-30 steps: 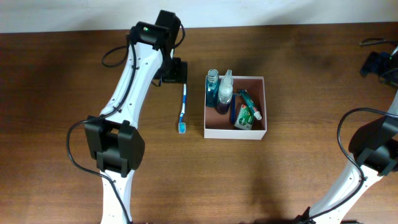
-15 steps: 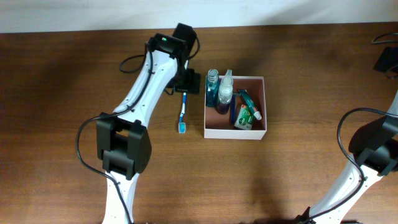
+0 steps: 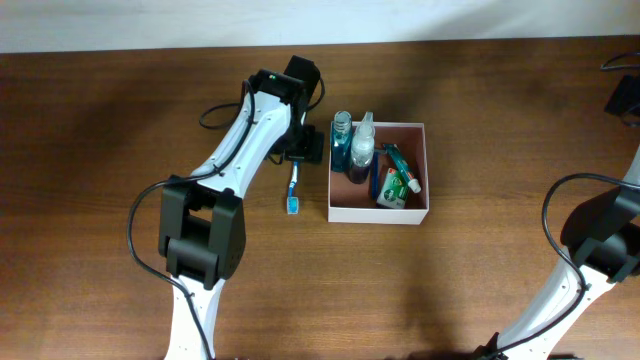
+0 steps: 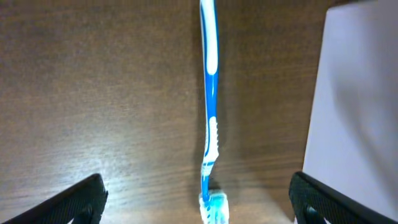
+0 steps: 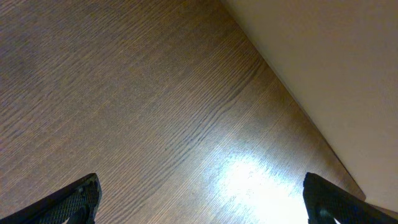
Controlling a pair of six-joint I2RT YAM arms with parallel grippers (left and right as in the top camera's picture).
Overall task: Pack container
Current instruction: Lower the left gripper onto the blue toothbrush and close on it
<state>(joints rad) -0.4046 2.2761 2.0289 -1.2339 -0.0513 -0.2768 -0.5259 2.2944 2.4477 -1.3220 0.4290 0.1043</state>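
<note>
The toothbrush [image 4: 210,124] lies flat with bare table [image 4: 93,93] wide open on its left. The box [image 4: 354,112] wall stands near on its right, leaving only a narrow strip between. Inside the box, upright bottles [image 3: 342,143] and a tube [image 3: 400,168] crowd the left and middle, and the far right corner is bare.

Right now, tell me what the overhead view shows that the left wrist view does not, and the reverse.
Only the overhead shows the inside of the container, which holds a blue bottle, a spray bottle and a green-and-white box. It also shows the right arm.

Only the left wrist shows the left gripper with its fingertips spread wide on either side of the toothbrush at its bristle end.

Both show the toothbrush lying on the table beside the container's white outer wall.
</note>
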